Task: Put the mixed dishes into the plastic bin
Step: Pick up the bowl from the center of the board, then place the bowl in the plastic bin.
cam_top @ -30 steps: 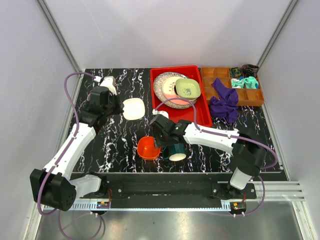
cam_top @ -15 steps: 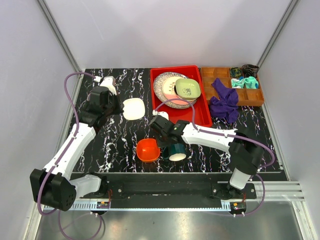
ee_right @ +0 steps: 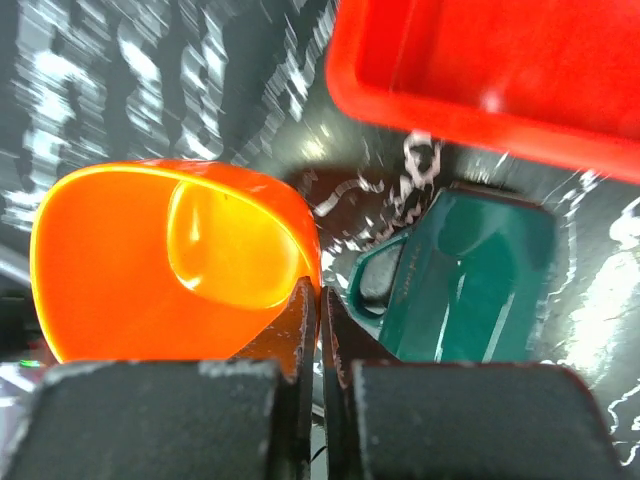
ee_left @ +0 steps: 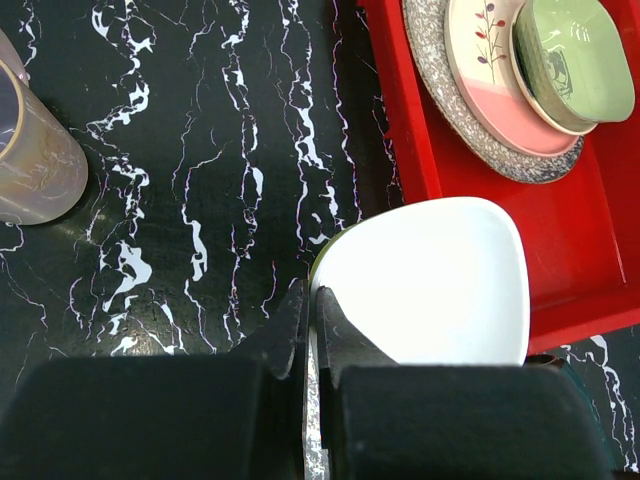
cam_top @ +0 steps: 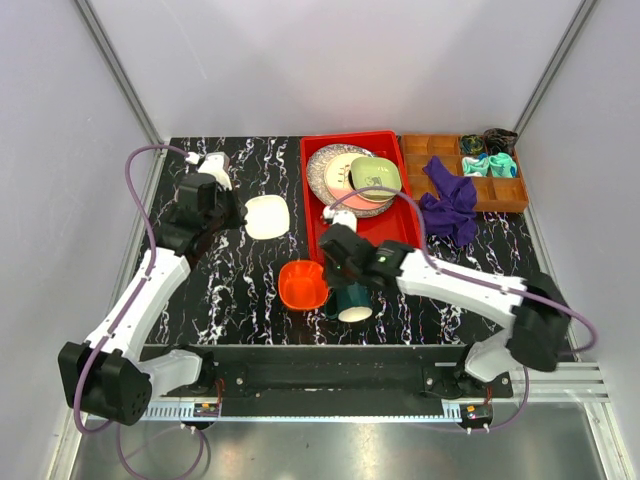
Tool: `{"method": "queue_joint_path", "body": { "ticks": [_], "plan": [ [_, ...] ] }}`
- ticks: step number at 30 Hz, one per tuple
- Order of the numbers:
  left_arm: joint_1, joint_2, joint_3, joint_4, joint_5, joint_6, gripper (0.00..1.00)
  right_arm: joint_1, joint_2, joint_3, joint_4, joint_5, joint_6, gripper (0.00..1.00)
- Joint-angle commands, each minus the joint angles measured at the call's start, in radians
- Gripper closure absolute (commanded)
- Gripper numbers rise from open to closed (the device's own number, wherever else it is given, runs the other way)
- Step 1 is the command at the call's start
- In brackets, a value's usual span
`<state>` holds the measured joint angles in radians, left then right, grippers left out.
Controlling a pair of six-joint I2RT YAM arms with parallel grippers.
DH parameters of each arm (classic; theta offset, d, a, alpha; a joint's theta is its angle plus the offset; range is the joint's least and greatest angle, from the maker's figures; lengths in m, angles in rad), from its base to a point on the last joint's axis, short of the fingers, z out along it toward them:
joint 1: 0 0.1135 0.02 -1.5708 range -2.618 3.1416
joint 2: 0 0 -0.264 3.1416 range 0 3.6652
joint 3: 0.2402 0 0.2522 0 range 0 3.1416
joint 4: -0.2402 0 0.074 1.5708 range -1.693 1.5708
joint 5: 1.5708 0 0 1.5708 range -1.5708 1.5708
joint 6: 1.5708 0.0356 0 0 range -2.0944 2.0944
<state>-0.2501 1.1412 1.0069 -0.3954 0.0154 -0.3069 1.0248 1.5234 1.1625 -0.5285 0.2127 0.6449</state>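
Observation:
The red plastic bin (cam_top: pixel 388 228) holds a speckled grey plate (cam_top: pixel 322 175), a pink-cream plate (cam_top: pixel 344 196) and a light green bowl (cam_top: pixel 375 176). My left gripper (cam_top: pixel 238 216) is shut on the near rim of the pale yellow plate (cam_top: pixel 267 216), left of the bin; the left wrist view shows the pinch (ee_left: pixel 312 300) on the plate (ee_left: pixel 430 280). My right gripper (cam_top: pixel 325 281) is shut on the rim of the orange bowl (cam_top: pixel 302 286), which looks raised and tilted (ee_right: pixel 170 260). A dark green mug (cam_top: pixel 352 301) lies on its side beside it. A mauve cup (cam_top: pixel 215 165) stands at the far left.
A brown compartmented tray (cam_top: pixel 450 146) with small cloths sits right of the bin. A purple cloth (cam_top: pixel 448 210) spills over its near edge. The bin's near rim (ee_right: pixel 440 110) lies just beyond the mug (ee_right: pixel 470 280).
My right gripper closed on the orange bowl's rim and carried it slightly up and right; its arm swung rightward. The left arm and plate stayed put.

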Motion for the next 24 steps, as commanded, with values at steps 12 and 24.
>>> {"method": "queue_joint_path", "body": {
  "ticks": [12,24],
  "plan": [
    [0.005,-0.04,0.009,0.041,0.012,-0.008,1.0,-0.343,-0.169,0.138,-0.057,0.125,-0.183,1.0],
    [0.006,-0.052,-0.004,0.04,0.014,-0.003,1.0,-0.525,-0.009,0.189,-0.022,0.093,-0.286,1.0]
  ]
}}
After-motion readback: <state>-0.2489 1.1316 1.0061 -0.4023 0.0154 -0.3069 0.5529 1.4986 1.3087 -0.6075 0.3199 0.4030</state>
